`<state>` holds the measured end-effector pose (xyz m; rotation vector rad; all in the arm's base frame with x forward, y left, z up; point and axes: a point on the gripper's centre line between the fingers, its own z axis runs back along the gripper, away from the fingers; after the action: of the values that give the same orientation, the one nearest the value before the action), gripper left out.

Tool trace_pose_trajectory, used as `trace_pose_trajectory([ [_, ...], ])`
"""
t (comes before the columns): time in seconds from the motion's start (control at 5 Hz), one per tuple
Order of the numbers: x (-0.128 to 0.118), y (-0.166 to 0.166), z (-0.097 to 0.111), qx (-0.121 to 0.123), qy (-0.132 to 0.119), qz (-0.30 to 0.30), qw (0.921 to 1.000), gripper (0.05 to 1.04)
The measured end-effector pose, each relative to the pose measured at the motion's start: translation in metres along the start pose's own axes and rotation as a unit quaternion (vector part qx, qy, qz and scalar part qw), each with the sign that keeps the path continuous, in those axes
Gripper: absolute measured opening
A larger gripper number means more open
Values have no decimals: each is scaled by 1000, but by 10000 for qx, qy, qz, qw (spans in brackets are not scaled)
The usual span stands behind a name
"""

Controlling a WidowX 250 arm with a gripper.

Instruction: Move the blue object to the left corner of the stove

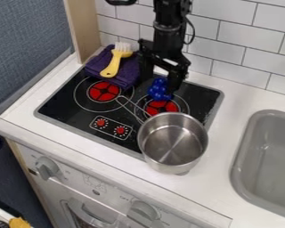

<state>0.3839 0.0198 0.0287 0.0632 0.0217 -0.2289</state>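
Note:
The gripper (159,84) hangs over the back right part of the black stove (67,104), its two fingers wide apart. Between and just below them is the blue object (159,90), small and bumpy, at the back edge of the right red burner. The right finger overlaps the object's upper right side; whether they touch is unclear.
A purple cloth (129,75) with a yellow-handled brush (112,66) on it covers the stove's back left corner. A metal pot (171,143) stands at the front right, its handle crossing the stove. A grey sink (270,156) lies right.

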Motion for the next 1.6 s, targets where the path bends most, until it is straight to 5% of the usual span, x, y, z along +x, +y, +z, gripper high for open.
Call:
trace_pose_trajectory([
  [0.4,2,-13,-10,-133,119,-192,9997,950],
  [0.6,2,-14,-11,-154,50,-282,9995,808],
  [1.0,-16,11,37,-68,-366,231,9990,808],
  [1.2,-53,53,51,-22,-290,940,9951,808],
  [1.6,-127,112,14,197,101,1897,9816,808],
])
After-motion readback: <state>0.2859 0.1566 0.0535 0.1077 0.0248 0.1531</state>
